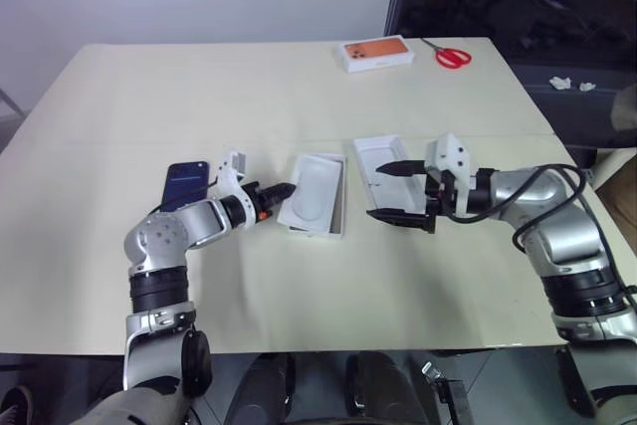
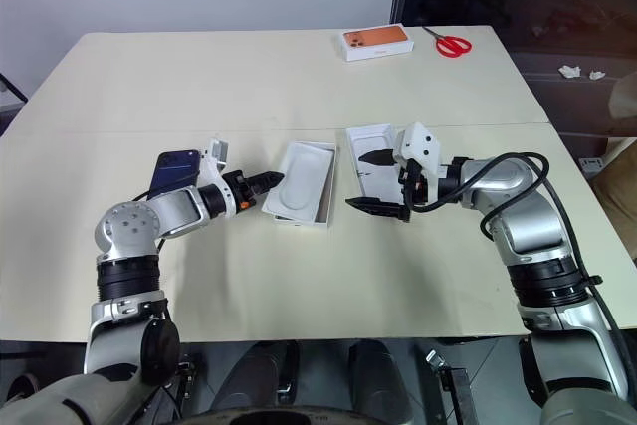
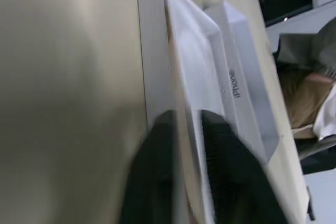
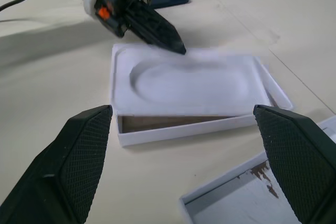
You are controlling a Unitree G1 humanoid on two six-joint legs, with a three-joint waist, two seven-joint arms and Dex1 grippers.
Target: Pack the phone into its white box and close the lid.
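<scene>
- The white box (image 4: 173,127) sits mid-table (image 1: 149,97), with a thin white tray (image 4: 186,85) with an oval recess resting askew on top of it.
- The left gripper (image 1: 283,190) has its fingertips at the tray's near edge, one on either side of it; whether it grips the tray, I cannot tell.
- The right gripper (image 1: 396,192) hovers released, jaws wide, over the lid (image 1: 378,158), which lies hollow side up just beside the box.
- The phone (image 1: 185,184) lies on the table behind the left arm.
- A white box with an orange face (image 1: 378,53) and red scissors (image 1: 453,55) lie at the far edge.
</scene>
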